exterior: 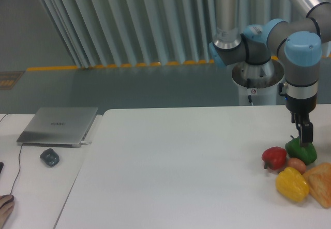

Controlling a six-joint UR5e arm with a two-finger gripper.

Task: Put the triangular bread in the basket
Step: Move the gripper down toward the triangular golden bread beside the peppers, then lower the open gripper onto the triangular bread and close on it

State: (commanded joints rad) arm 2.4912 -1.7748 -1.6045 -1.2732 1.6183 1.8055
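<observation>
The triangular bread (321, 183) lies flat at the table's right edge, an orange-tan wedge partly cut off by the frame. My gripper (304, 137) hangs behind and to the left of it, its dark fingers well above the green pepper (302, 151). Whether the fingers are open or shut cannot be told from this view. No basket is in view.
A red pepper (274, 157), a small brown ball (296, 165) and a yellow pepper (292, 184) crowd the bread's left side. A laptop (59, 125) and a mouse (49, 157) lie on the left table. A hand (5, 207) shows at the bottom left corner.
</observation>
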